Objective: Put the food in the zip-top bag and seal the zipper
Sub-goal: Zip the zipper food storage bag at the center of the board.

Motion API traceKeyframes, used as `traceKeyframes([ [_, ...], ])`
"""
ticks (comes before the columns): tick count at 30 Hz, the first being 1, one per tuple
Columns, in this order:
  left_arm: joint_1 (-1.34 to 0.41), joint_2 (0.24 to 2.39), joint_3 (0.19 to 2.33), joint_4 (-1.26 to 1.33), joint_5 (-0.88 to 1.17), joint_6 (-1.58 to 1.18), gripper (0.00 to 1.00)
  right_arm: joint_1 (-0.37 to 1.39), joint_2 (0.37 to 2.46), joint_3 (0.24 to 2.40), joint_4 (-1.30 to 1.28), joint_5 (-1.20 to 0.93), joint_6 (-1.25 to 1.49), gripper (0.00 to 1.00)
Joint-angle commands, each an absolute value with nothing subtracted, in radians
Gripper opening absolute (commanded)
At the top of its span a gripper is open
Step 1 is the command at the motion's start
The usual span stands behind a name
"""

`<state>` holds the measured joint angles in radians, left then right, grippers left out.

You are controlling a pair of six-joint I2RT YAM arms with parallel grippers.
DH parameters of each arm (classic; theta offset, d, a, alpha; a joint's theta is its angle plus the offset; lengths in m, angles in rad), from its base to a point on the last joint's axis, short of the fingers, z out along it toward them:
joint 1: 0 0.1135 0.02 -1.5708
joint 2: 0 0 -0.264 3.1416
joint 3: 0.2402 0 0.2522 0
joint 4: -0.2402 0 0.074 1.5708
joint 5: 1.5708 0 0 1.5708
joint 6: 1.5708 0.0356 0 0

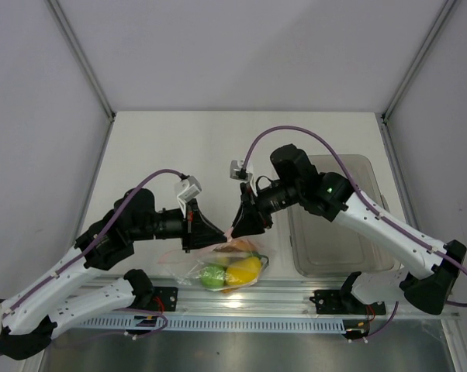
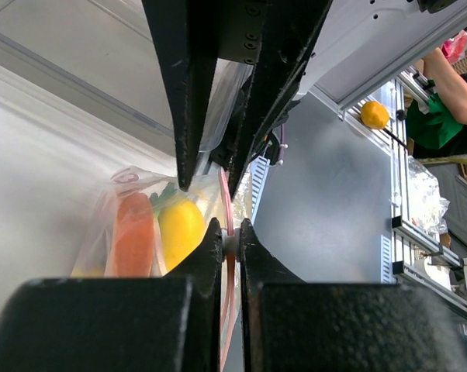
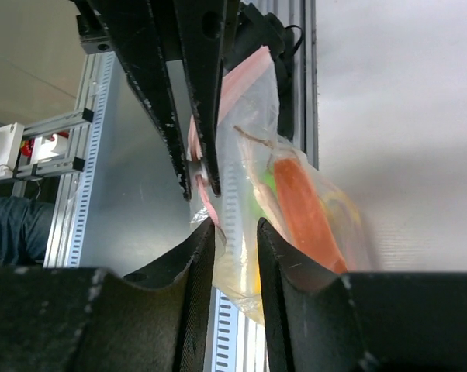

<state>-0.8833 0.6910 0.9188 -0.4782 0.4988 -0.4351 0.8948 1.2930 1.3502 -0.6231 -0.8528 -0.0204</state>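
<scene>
The zip-top bag [image 1: 188, 270] hangs from the left gripper above the near edge of the bench [image 1: 179, 147], between the two arm bases, with its mouth edge raised toward both grippers; the food is inside it, a yellow lemon-like fruit [image 1: 245, 270] just beside a green round fruit [image 1: 212, 277], and an orange piece [image 3: 299, 205] pressed against the clear wall. The left gripper [image 2: 230, 232] has its jaws together, clamped on the pink zipper [image 2: 225, 203]. The right gripper [image 3: 235, 229] is just beside it on the same edge; its jaws stand a little apart, straddling the bag's plastic with a narrow gap on each side. A clear bin [image 1: 334, 244] lies on the right of the bench, apart from the bag.
</scene>
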Motion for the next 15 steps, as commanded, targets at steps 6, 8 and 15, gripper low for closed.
traceKeyframes([
  [6, -0.885, 0.683, 0.954, -0.459, 0.517, -0.420, 0.01, 0.934, 1.299, 1.358, -0.572, -0.928, -0.023, 0.27],
  [8, -0.885, 0.683, 0.956, -0.459, 0.520, -0.419, 0.01, 0.939, 1.305, 1.358, -0.568, -0.934, -0.023, 0.25],
  [15, -0.885, 0.686, 0.954, -0.460, 0.520, -0.419, 0.01, 0.954, 1.321, 1.356, -0.540, -0.943, -0.011, 0.06],
])
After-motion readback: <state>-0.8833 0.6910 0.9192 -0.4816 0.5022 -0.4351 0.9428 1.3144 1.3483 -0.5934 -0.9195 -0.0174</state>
